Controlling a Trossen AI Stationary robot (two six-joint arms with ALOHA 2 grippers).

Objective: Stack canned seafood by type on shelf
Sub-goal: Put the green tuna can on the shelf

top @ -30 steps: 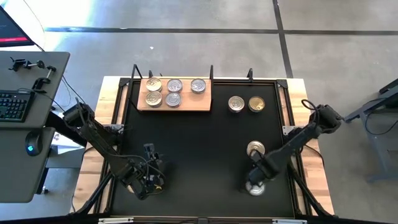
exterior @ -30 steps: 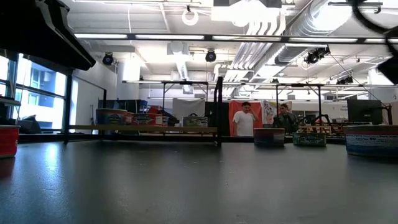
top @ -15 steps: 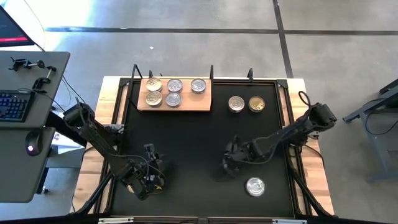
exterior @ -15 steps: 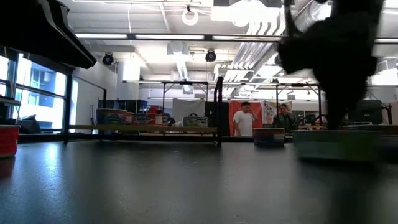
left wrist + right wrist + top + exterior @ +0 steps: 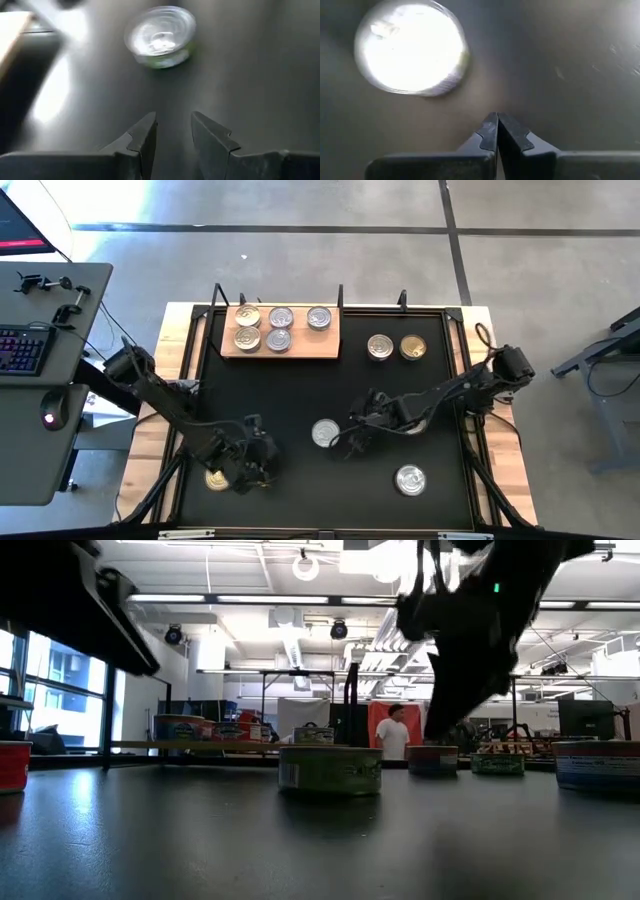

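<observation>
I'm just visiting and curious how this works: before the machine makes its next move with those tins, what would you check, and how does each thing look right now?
1. Right claw empty and shut: ok, nothing is between its fingers.
2. Left claw empty: ok, its fingers stand apart with only table between them.
3. Loose tin mid-table upright, lid up: ok.
4. Room on the shelf: ok, five tins sit on it and its front right corner is bare.
5. Tin types match those on the shelf: cannot tell, labels are unreadable.
6. Other loose tins clear of the arms: not ok, a gold-lidded tin lies right beside the left arm.
</observation>
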